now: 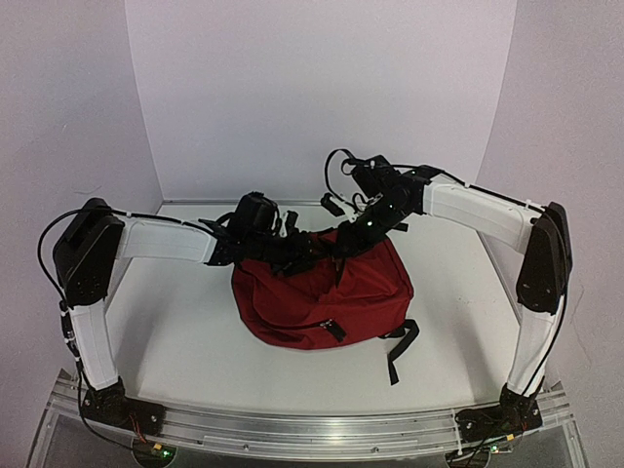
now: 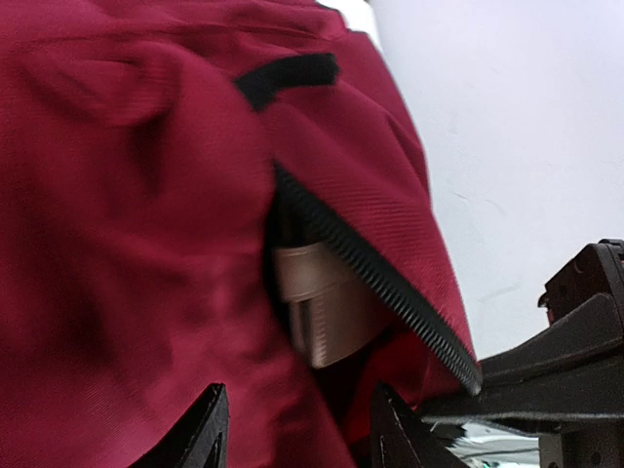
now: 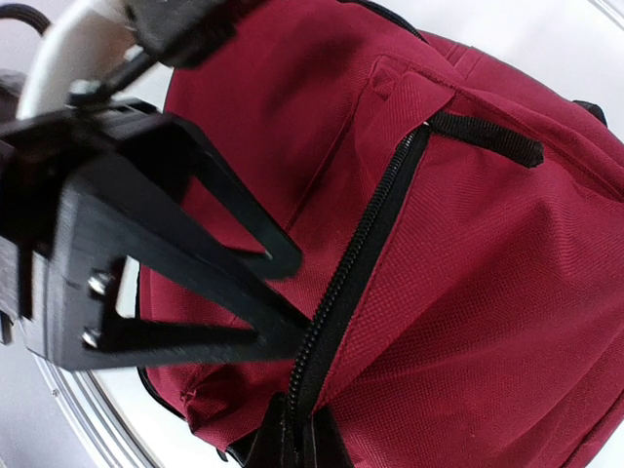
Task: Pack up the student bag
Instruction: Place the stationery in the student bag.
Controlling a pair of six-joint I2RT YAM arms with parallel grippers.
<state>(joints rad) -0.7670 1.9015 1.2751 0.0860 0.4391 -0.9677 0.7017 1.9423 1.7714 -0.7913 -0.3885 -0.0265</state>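
Though invisible overhead, tan object (image 2: 322,312) in bag (image 2: 127,244)

- student bag (image 1: 322,292): dark red, fine woven texture
- zipper (image 3: 361,263): black
- straps (image 1: 398,356): black
- item inside the bag opening (image 2: 327,307): pale beige
- surface (image 1: 195,331): plain white
- arms (image 1: 161,239): white shells, black joints
- rail (image 1: 312,421): silver

You are in a robotics lab cell: plain white panels (image 1: 312,88) enclose the tabletop (image 1: 185,341); an aluminium rail (image 1: 312,426) spans its near edge.
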